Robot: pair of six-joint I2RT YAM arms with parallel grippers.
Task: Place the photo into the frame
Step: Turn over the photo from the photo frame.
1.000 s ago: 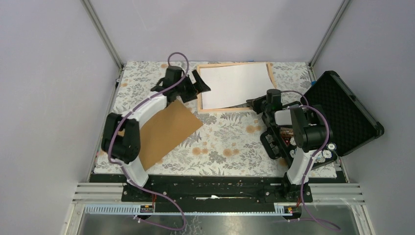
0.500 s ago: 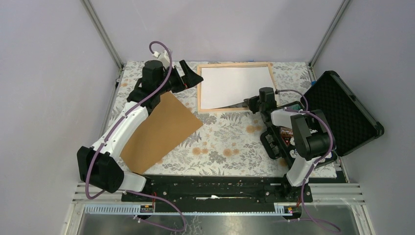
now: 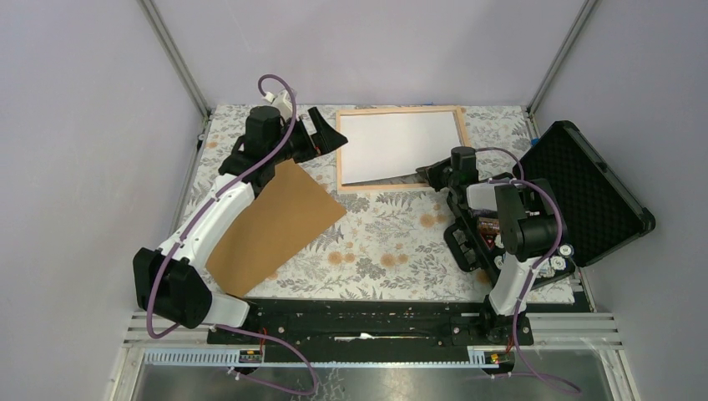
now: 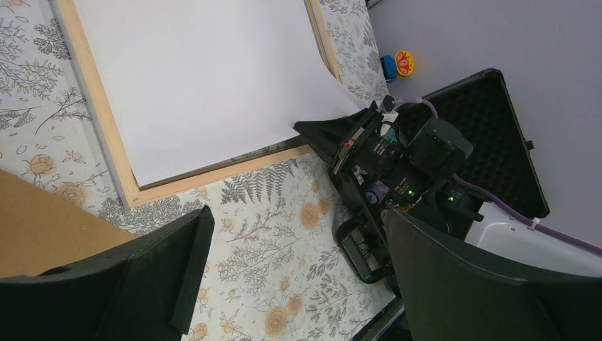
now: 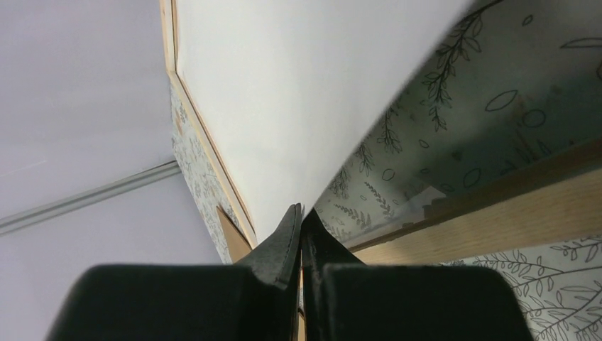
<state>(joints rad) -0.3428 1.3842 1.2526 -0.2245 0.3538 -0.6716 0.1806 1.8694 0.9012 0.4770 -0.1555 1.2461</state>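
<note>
The frame (image 3: 399, 109), light wood, lies flat at the back of the table. Inside it lies the photo (image 3: 401, 146), showing only a plain white side. My right gripper (image 3: 427, 175) is shut on the photo's near right corner, which is lifted slightly off the table. In the right wrist view the jaws (image 5: 299, 213) pinch the white photo (image 5: 284, 85) above the frame's rail (image 5: 497, 220). My left gripper (image 3: 328, 129) stands open and empty just left of the frame's left rail (image 4: 96, 106), not touching it. The left wrist view shows the photo (image 4: 206, 71) and the right gripper (image 4: 305, 129).
A plain brown board (image 3: 275, 221) lies flat on the floral tablecloth at the left, under the left arm. An open black foam-lined case (image 3: 589, 192) stands at the right edge, behind the right arm. Grey walls enclose the table.
The frame has stayed square to the table's back edge. My left arm has stretched out and its open gripper has drawn slightly left of the frame. The right gripper keeps its hold.
</note>
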